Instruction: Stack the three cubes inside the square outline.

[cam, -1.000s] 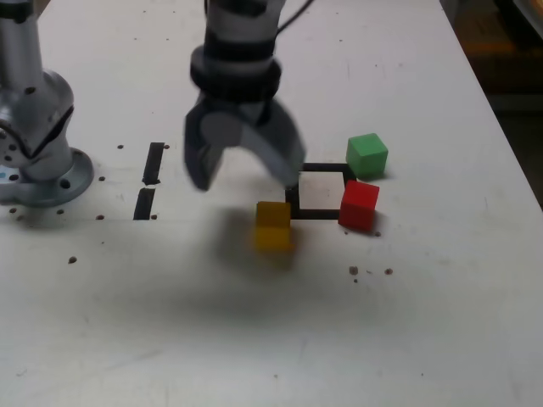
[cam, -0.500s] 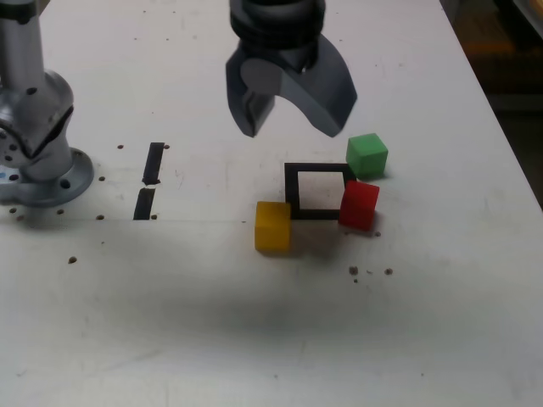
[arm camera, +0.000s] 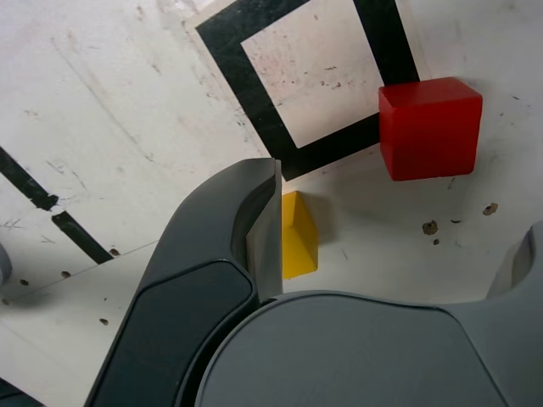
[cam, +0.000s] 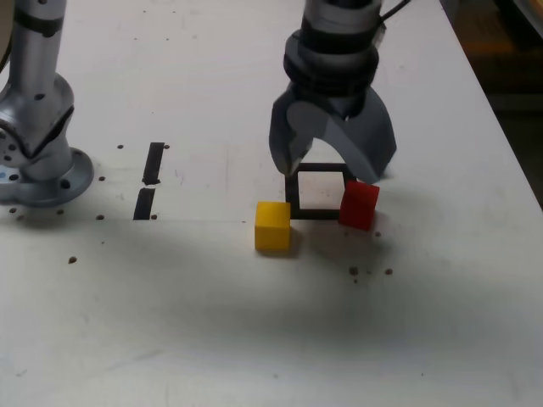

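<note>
Gripper (cam: 331,172) shifted right, nearing 1 (glossy) red cube (cam: 359,205).

White table (cam: 195,322) bearing yellow cube (cam: 272,226), red cube (cam: 359,205), black tape (cam: 293,195)

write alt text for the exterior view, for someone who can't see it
An open pincer hangs over a black square outline on a white table. A red cube sits at the outline's lower right corner, and a yellow cube stands near its lower left corner.
</note>
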Controlling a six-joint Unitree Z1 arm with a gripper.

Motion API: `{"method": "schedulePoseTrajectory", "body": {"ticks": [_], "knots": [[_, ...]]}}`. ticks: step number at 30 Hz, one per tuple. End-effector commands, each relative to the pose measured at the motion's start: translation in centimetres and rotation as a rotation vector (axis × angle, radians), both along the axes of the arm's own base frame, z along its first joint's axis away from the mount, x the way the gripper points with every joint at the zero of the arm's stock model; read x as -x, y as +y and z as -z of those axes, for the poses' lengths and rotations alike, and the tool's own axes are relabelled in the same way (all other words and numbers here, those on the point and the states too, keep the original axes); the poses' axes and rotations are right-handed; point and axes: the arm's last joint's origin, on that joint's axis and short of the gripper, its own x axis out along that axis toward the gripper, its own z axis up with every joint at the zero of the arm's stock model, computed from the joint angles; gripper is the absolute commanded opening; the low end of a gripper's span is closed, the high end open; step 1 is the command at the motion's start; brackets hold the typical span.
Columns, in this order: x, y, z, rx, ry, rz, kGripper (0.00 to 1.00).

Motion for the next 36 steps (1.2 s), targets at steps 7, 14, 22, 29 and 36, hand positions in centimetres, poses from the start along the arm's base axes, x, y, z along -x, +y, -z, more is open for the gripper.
{"method": "schedulePoseTrajectory", "body": {"ticks": [7, 14, 22, 29, 36], "knots": [[-2.0, -1.5, 1.8, 0.051, 0.015, 0.016, 0.94], [-3.6, -2.7, 3.2, 0.083, 0.031, 0.028, 0.93], [-4.1, -2.3, 4.1, 0.096, 0.058, 0.012, 0.91], [-4.3, -1.3, 4.4, 0.111, 0.076, 0.002, 0.91], [-4.9, -0.9, 5.1, 0.136, 0.103, -0.003, 0.89]]}}
